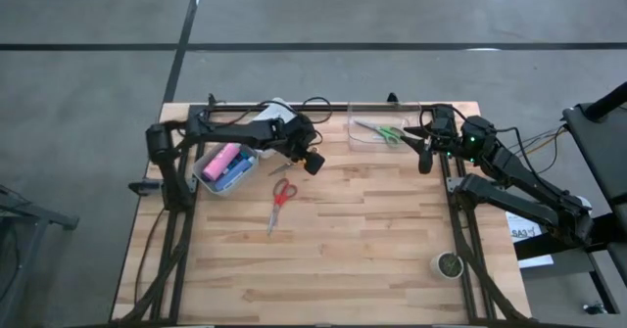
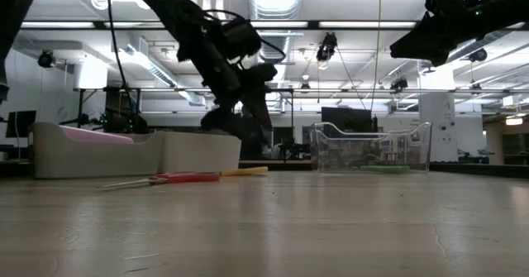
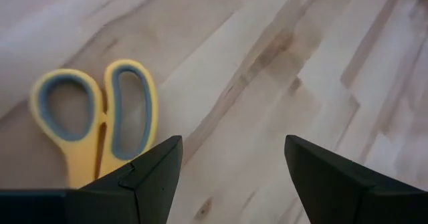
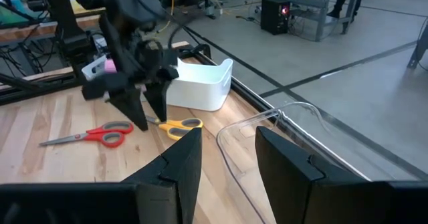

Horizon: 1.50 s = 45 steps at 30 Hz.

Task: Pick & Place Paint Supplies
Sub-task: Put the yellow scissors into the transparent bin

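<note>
A white bin (image 1: 208, 171) near the table's far left holds a pink bottle (image 1: 224, 159) and a blue thing (image 1: 235, 174) beside it. No paintbrushes show, and I cannot make out a dark blue bottle. My left gripper (image 1: 313, 164) hangs open, fingers pointing down, just right of the bin. Below it, the yellow-handled scissors (image 3: 93, 117) lie flat on the wood beside its fingers. My right gripper (image 1: 424, 160) is open in the air next to the clear bin (image 1: 377, 132). That bin holds green-handled scissors (image 1: 384, 132).
Red-handled scissors (image 1: 282, 196) lie on the wood nearer the middle. A small white cup with something dark inside sits by the near right edge. Bare wood fills the table's near half. Both bins stand along the far edge, with cables and a rail behind them.
</note>
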### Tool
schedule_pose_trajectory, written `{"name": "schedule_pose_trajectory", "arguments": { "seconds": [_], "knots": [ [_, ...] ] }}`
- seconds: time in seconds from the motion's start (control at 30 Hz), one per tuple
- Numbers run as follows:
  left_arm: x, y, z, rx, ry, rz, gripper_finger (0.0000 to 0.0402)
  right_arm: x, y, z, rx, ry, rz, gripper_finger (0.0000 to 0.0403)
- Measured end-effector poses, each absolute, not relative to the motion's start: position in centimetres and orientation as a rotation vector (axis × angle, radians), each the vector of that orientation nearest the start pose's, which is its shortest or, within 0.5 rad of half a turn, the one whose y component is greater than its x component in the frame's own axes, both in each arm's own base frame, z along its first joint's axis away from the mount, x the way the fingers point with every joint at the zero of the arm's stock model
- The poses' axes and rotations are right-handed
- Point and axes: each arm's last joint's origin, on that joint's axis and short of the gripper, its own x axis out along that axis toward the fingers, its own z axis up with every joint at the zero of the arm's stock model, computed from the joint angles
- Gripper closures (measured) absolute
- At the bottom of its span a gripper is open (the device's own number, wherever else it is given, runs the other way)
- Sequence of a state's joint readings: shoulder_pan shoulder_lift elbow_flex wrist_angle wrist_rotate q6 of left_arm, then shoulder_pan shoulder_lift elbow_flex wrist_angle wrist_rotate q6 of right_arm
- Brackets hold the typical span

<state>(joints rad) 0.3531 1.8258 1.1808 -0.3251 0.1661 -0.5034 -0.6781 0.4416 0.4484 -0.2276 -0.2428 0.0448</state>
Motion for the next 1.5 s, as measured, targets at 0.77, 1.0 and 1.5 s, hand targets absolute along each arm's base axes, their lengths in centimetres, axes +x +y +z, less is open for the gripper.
{"name": "schedule_pose_trajectory", "arguments": {
  "seconds": [0.77, 1.0, 1.5],
  "knots": [
    [37.0, 15.1, 16.0, -0.662, 0.906, 0.573, 0.013, 9.7, -7.0, 25.7, 0.143, 0.19, -0.438, 0.0266],
    [37.4, 15.1, 14.0, -0.707, 0.935, 0.566, 0.013, 9.7, -7.0, 25.7, 0.142, 0.19, -0.439, 0.0266],
    [37.8, 15.0, 12.0, -0.728, 0.989, 0.487, 0.0159, 9.7, -7.0, 25.7, 0.143, 0.19, -0.44, 0.0266]
  ]
}}
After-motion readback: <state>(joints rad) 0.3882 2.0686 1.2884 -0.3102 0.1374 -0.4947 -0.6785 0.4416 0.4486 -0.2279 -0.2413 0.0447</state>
